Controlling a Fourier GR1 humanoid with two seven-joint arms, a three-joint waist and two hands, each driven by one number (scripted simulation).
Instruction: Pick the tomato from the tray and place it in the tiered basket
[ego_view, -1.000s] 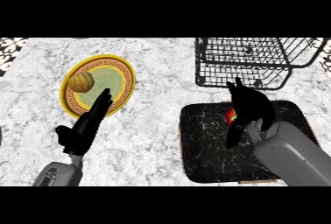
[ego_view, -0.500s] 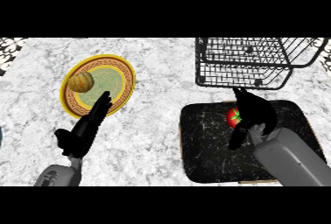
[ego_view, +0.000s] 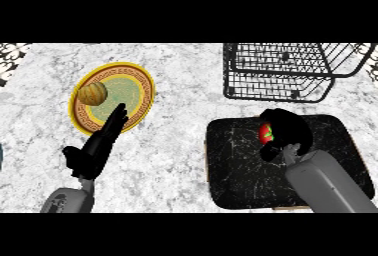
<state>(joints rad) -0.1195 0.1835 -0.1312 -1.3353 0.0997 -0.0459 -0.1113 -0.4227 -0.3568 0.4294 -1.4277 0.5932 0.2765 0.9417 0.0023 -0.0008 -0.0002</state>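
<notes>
Half the tomato (ego_view: 266, 132) hidden inside the curled right hand (ego_view: 289, 131), over the tray (ego_view: 236, 170).

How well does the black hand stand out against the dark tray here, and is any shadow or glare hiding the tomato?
Head view: even, flat light, no glare; the right hand nearly merges with the black tray, only its outline readable. The tomato shows as a red sliver, hidden by fingers curled round it, not by shadow. The left hand reads clearly against pale marble.

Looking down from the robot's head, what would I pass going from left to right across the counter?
Round brownish food item on the yellow-rimmed round plate → straight-fingered black left hand → red tomato on the black tray, with the black right hand curled round it.
</notes>
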